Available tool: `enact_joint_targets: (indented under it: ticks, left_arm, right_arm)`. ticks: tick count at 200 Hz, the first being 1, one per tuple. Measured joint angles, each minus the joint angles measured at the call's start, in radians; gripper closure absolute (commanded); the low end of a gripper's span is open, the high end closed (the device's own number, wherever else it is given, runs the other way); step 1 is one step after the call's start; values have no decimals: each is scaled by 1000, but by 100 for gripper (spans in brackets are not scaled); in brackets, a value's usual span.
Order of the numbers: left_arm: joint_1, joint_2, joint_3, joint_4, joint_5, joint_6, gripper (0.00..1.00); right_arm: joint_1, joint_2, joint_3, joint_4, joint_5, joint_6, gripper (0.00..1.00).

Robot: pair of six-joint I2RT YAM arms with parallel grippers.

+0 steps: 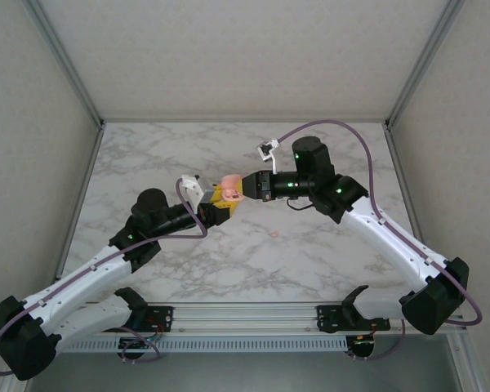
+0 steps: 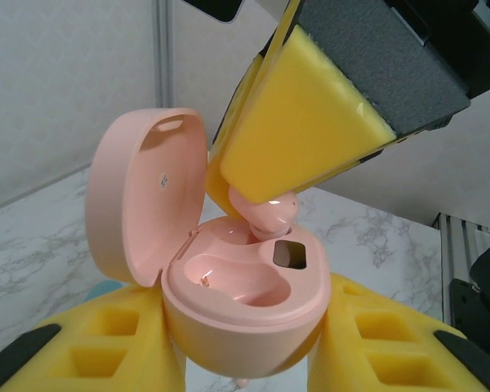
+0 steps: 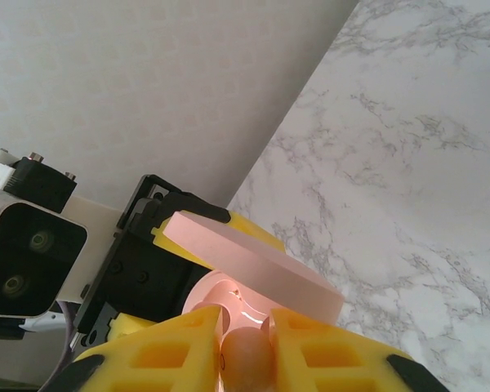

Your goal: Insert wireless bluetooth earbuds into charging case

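Note:
My left gripper (image 2: pixel 245 331) is shut on a salmon-pink charging case (image 2: pixel 253 306), gripping its base between yellow foam fingers (image 2: pixel 98 343). The case's lid (image 2: pixel 147 196) stands open to the left. My right gripper (image 3: pixel 245 353) is shut on a salmon-pink earbud (image 3: pixel 247 365), gripped between its foam pads (image 2: pixel 302 131). That earbud (image 2: pixel 269 214) hangs tip-down at the far well of the case, at or just above its rim. The near well (image 2: pixel 229 278) is bare. Seen from above, both grippers meet over mid-table at the case (image 1: pixel 231 187), the left gripper (image 1: pixel 219 201) and the right gripper (image 1: pixel 243 188).
A second small pink earbud (image 1: pixel 271 234) lies on the marble table (image 1: pixel 327 245), in front of the grippers. Grey walls with metal frame posts (image 1: pixel 82 90) close in the table at the back and sides.

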Motion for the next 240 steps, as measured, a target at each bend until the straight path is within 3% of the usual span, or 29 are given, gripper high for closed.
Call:
enact_joint_targets:
  ticks: [132, 203, 240]
  left_arm:
    - [-2, 0, 0, -6, -2, 3, 70]
    - [-6, 0, 5, -1, 0, 6, 70]
    - [-8, -4, 5, -3, -5, 16, 70]
  right_arm:
    - [6, 2, 39, -94, 67, -39, 65]
    - [6, 0, 42, -114, 92, -38, 52]
    - [6, -71, 42, -146, 165, -48, 48]
